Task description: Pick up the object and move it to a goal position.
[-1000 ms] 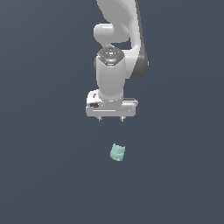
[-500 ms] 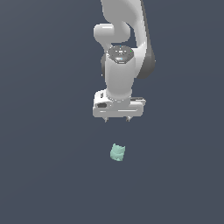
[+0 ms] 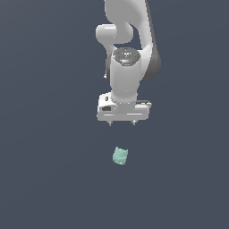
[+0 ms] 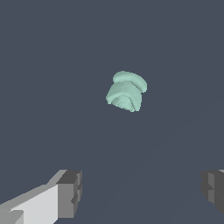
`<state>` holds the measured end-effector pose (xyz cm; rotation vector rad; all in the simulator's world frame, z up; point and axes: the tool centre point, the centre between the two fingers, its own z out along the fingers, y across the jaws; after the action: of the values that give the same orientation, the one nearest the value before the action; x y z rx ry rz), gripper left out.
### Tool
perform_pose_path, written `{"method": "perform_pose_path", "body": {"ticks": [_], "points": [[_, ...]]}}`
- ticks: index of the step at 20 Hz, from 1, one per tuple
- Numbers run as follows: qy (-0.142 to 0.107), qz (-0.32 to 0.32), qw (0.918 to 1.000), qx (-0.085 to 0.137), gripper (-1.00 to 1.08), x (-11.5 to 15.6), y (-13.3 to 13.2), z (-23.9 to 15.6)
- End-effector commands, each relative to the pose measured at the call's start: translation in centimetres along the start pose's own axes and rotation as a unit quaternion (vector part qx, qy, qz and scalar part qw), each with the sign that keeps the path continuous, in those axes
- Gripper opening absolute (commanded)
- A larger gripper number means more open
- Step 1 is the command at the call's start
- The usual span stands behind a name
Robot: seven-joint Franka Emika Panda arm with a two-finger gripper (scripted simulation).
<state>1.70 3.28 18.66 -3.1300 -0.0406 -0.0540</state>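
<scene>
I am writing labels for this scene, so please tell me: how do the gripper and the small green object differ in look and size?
Colour: the gripper is white with grey fingers; the object is pale mint green.
Size: the gripper is clearly wider than the object.
Pose: the gripper hangs above with its jaws spread apart; the object lies on the dark surface, untouched.

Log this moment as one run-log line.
phase: approach | claw: open, empty, above the object | mint-green object: on the surface, apart from claw, untouched | goal: not visible

Mint-green object (image 3: pixel 120 155) on dark floor (image 3: pixel 44 179)
</scene>
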Motion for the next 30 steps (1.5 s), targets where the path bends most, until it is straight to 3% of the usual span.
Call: {"method": "perform_pose_path", "body": {"ticks": [1,10,19,30], "points": [[-0.001,0.007,1.0000,0.000,1.00,0.4,0.0,0.3],[-0.006,0.059,0.9982,0.000,1.00,3.5,0.3,3.0],[-0.013,0.132,0.9912,-0.004,1.00,7.1,0.6,7.3],[-0.016,0.171,0.9852,-0.008,1.00,8.7,0.8,9.9]]}}
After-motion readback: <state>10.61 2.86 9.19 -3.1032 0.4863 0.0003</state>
